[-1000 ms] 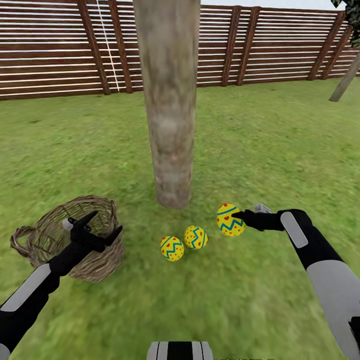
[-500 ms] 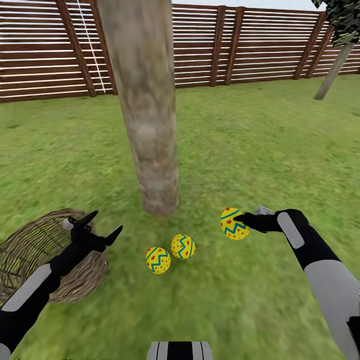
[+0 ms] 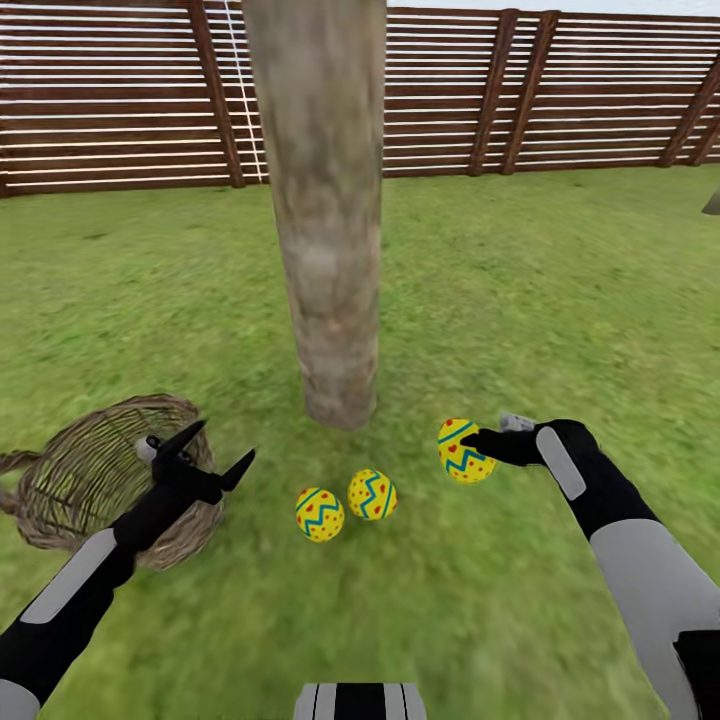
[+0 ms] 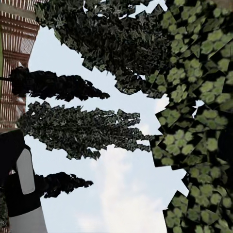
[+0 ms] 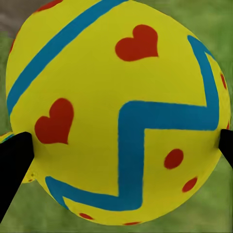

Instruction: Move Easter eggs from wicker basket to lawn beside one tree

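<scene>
The thick grey-brown tree (image 3: 330, 220) rises from the lawn (image 3: 520, 300) straight ahead. Two yellow Easter eggs (image 3: 319, 514) (image 3: 372, 494) lie side by side on the grass in front of its foot. My right gripper (image 3: 478, 445) is shut on the third egg (image 3: 462, 450), low over the grass to the right of the trunk. In the right wrist view that egg (image 5: 116, 111) sits between the dark fingertips (image 5: 12, 165). The wicker basket (image 3: 70, 470) lies on the left and looks empty. My left gripper (image 3: 222, 442) hangs open over its right rim.
A brown slat fence (image 3: 560, 100) closes the garden behind the tree. Open grass spreads to the right and in front of me. The left wrist view looks up at dark foliage (image 4: 97, 43) and sky.
The head view swung one way and back, shifting the whole scene. My right gripper still grips the same egg at about the same spot. The left gripper stays open by the basket.
</scene>
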You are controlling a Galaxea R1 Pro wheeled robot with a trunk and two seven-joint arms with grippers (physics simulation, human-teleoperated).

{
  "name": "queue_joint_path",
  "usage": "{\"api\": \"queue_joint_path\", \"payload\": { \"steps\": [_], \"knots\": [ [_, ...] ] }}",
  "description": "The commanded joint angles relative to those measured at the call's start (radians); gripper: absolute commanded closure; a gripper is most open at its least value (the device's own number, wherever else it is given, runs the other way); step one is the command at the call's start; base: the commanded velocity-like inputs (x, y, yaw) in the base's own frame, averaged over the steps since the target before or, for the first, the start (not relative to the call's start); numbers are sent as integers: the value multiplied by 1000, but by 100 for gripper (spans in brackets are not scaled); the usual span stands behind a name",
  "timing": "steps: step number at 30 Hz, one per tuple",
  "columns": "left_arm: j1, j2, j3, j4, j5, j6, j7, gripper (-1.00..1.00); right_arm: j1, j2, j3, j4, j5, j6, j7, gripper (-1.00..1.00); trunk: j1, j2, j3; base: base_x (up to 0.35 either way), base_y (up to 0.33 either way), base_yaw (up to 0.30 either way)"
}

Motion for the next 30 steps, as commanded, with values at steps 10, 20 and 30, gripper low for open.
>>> {"api": "queue_joint_path", "payload": {
  "steps": [10,20,30],
  "knots": [
    [-1,1,-3,1,3,3,-4,-100,0,30,44,-4,41,-6,3,100,0,0,4,0,-160,291],
    [-1,0,-4,48,4,5,-6,-100,0,30,43,0,48,-6,3,100,0,0,8,0,-45,102],
    [-1,0,-5,53,5,3,-7,-100,0,33,45,-2,103,-30,3,100,0,0,8,195,-42,40]
  ]
}}
